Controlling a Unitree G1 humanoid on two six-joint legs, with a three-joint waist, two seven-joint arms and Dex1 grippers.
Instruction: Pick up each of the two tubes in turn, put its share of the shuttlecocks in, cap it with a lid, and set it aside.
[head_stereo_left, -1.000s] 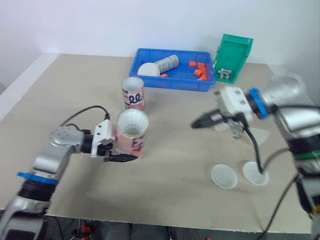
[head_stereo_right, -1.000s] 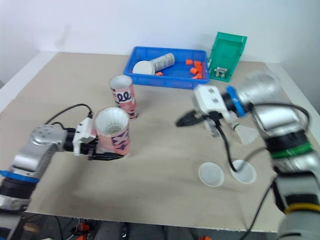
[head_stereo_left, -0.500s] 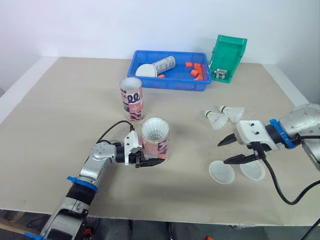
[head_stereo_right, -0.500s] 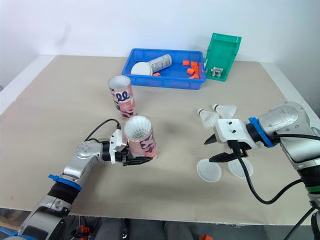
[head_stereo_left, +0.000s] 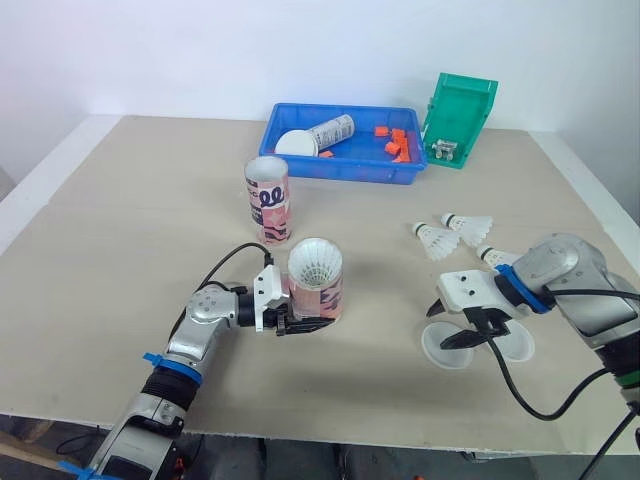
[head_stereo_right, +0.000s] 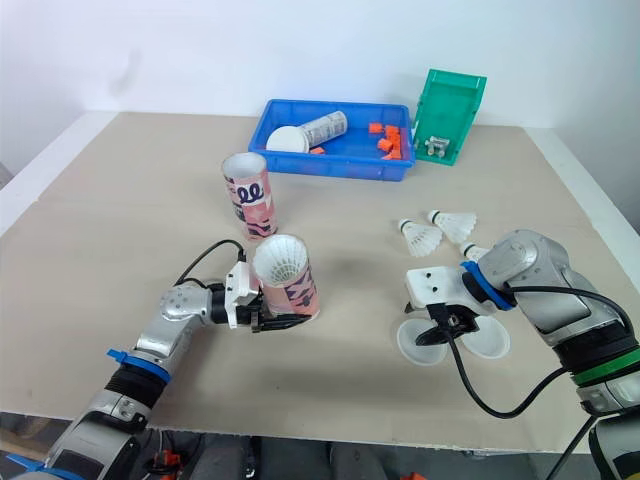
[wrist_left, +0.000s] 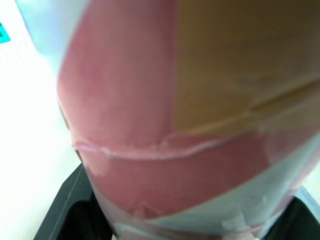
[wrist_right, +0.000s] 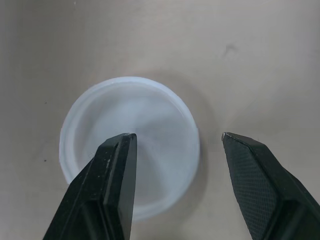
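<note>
Lid (wrist_right: 150, 117) under right pincer (wrist_right: 176, 136) (spread, straddling rim)

Tray (head_stereo_left: 345, 172) at far edge of table (head_stereo_left: 120, 200); bin (head_stereo_left: 458, 118) just right of it. Tube (head_stereo_left: 267, 200) upright before tray's left end. Second tube (head_stereo_left: 316, 282) nearer, in left gripper (head_stereo_left: 310, 322). Shuttlecocks (head_stereo_left: 436, 239) right of centre. Lid (head_stereo_left: 445, 347) before them, under right gripper (head_stereo_left: 447, 325); another lid (head_stereo_left: 516, 346) just right.
</note>
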